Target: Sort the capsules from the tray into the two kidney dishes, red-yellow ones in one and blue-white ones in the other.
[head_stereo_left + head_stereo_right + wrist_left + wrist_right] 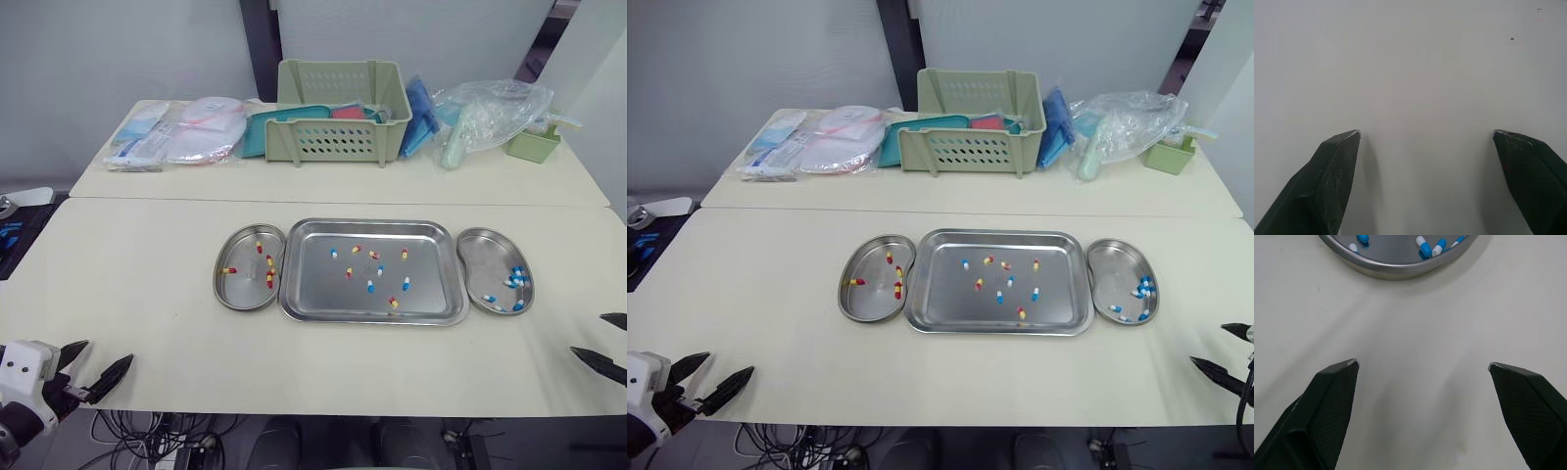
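Left eye view: tray with mixed capsules sits centre, red-yellow kidney dish at nine o'clock, blue-white kidney dish at three. Left gripper and right gripper hover empty, fingers spread.

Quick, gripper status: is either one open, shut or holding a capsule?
Left gripper: open, holding nothing.
Right gripper: open, holding nothing.

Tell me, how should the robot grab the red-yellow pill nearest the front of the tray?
Pinch the pill across its thin middle, coming straight down from above. It lies flat on the tray floor, and the raised rim would probably block a sideways reach.
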Tool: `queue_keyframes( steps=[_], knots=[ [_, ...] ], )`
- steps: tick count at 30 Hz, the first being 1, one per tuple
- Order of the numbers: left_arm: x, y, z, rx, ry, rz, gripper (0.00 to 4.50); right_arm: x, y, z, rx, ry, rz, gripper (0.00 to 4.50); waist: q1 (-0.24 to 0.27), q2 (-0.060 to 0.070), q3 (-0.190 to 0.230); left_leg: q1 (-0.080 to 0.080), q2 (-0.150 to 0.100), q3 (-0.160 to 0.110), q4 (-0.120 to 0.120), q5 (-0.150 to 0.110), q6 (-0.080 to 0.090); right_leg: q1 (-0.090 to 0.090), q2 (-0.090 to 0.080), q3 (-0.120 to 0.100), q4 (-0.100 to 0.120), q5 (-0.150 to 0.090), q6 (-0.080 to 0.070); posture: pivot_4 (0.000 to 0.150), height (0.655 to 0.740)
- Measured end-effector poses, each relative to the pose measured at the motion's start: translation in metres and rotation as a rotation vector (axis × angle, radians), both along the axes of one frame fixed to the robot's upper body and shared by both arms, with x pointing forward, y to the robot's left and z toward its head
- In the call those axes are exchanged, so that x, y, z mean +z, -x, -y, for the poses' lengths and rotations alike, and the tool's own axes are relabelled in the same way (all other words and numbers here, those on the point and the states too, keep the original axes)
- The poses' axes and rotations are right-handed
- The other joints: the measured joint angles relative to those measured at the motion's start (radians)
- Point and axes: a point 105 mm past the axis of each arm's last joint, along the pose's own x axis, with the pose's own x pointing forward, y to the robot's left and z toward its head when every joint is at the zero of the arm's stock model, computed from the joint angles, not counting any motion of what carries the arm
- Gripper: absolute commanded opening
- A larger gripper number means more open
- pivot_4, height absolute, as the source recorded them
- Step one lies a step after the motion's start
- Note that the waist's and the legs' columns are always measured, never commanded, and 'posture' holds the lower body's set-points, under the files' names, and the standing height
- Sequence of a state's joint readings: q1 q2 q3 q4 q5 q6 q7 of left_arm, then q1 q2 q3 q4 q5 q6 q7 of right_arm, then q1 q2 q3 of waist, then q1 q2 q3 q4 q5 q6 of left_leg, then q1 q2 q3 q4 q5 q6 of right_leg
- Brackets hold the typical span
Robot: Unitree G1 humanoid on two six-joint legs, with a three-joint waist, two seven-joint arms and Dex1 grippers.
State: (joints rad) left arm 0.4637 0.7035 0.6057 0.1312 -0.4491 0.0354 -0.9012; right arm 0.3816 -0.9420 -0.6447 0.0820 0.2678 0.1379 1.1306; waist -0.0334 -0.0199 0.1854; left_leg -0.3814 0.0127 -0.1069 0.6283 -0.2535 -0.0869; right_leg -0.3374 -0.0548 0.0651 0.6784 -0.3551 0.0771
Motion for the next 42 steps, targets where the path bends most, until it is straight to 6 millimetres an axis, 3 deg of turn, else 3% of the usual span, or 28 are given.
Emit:
queue_keyframes(
  steps=[3,7,14,21,27,31,36,38,42],
  knots=[
    [-0.001,0.001,0.021,-0.083,0.011,0.015,4.5,-0.004,0.003,0.004,-0.015,-0.01,-0.018,4.48,0.0,0.0,0.0,0.0,0.0,0.0,0.0,0.0,0.0,0.0,0.0,0.0,0.0,0.0,0.0,0.15,0.74],
    [0.001,-0.006,0.087,-0.31,0.079,0.059,4.5,-0.007,0.007,0.003,-0.012,-0.009,-0.034,4.48,0.002,0.0,0.0,0.0,0.0,0.0,0.0,0.0,0.0,0.0,0.0,0.0,0.0,0.0,0.0,0.15,0.74],
    [0.015,-0.018,0.157,-0.463,0.201,0.182,4.5,-0.013,0.017,0.001,0.008,-0.003,-0.079,4.48,0.002,0.0,0.0,0.0,0.0,0.0,0.001,0.0,0.0,0.001,0.0,0.0,0.0,0.0,0.0,0.15,0.74],
    [0.02,-0.031,0.192,-0.534,0.264,0.267,4.5,-0.017,0.025,-0.002,0.018,0.0,-0.103,4.48,0.001,0.001,-0.001,0.0,0.0,0.0,0.001,0.0,0.0,0.001,0.0,0.0,0.0,0.0,0.0,0.15,0.74],
    [0.015,-0.04,0.207,-0.584,0.283,0.28,4.5,-0.017,0.035,-0.019,0.087,-0.023,-0.138,4.48,0.002,0.002,-0.001,0.0,-0.001,0.0,0.001,0.0,0.0,0.001,0.0,0.0,0.0,0.0,0.0,0.15,0.74],
    [0.014,-0.042,0.213,-0.607,0.291,0.282,4.5,-0.005,0.045,-0.055,0.231,-0.077,-0.198,4.48,0.001,0.002,-0.001,0.0,0.0,0.0,0.001,0.0,0.0,0.001,0.0,0.0,0.0,0.0,0.0,0.15,0.74],
    [0.017,-0.048,0.218,-0.622,0.291,0.296,4.5,0.021,0.034,-0.131,0.475,-0.163,-0.136,4.48,0.001,0.002,-0.002,0.0,0.0,-0.001,0.001,0.0,0.0,0.002,0.0,-0.001,0.0,0.0,0.0,0.15,0.74],
    [0.017,-0.049,0.219,-0.62,0.29,0.298,4.5,0.03,0.022,-0.158,0.529,-0.2,-0.074,4.48,0.002,0.001,-0.002,0.0,0.0,-0.002,0.002,0.0,0.0,0.002,0.0,-0.001,0.0,0.0,0.0,0.15,0.74],
    [0.021,-0.051,0.224,-0.63,0.29,0.311,4.5,0.054,-0.028,-0.216,0.531,-0.32,0.141,4.48,-0.004,-0.002,-0.001,0.0,0.0,-0.002,0.002,0.0,0.0,0.001,0.001,-0.001,0.001,0.0,0.0,0.15,0.74]
  ],
)
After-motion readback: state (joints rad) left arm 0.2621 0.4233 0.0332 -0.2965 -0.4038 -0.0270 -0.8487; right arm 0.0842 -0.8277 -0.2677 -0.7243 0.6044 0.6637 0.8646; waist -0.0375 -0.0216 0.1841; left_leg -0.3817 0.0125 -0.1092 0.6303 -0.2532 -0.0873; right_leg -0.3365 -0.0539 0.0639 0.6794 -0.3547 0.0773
